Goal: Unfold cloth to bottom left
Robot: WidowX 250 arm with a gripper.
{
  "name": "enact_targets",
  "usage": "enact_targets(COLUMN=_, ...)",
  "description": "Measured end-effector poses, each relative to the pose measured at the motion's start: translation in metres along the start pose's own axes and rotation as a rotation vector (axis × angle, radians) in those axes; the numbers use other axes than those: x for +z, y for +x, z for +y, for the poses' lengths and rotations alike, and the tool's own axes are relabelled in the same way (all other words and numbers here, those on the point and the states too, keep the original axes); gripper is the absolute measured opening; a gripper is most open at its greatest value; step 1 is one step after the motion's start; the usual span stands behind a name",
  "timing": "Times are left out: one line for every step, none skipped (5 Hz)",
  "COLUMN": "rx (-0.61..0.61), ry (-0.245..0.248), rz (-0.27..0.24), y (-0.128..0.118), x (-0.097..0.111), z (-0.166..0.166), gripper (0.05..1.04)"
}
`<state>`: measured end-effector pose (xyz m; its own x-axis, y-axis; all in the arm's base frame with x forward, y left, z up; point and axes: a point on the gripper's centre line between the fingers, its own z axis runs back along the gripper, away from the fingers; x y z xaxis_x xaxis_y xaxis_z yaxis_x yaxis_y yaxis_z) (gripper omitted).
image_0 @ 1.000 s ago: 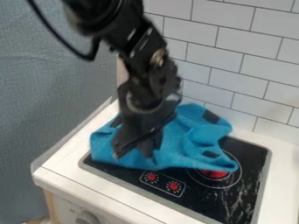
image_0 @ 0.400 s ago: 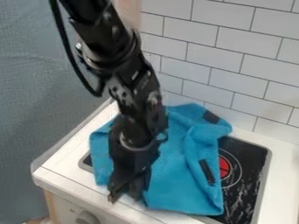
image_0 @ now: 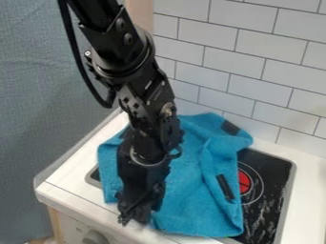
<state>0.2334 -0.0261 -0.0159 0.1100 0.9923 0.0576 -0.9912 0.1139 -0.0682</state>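
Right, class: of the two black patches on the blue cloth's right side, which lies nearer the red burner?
The lower patch, beside the red burner; the upper patch sits on the cloth near the tiled wall.

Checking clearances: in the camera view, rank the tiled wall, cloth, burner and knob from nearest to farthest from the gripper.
1. Cloth, right at the gripper
2. Knob, lower left
3. Burner, picture right
4. Tiled wall, upper right

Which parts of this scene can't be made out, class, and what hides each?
In the camera view:
- Cooktop beneath the cloth: covered by it.
- Cloth behind the arm and tool: blocked by them.
- Arm's upper end: cut off by the top edge.
- Front knob's lower part: cut off by the bottom edge.
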Motion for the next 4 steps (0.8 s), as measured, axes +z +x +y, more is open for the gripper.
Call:
enact_targets(rx=-0.006, ry=-0.005, rz=-0.004, y=0.001, x=0.002, z=-0.001, gripper=0.783)
enact_targets(rx=-0.024, ry=-0.027, rz=-0.021, y=0.003, x=0.018, z=-0.006, gripper=1.003)
enact_targets(rx=-0.049, ry=-0.083, rz=-0.025, y=0.003, x=0.04, z=-0.018, gripper=1.01)
enact_targets(rx=-0.072, ry=-0.141, rz=-0.024, y=0.002, x=0.06, z=-0.029, gripper=0.999)
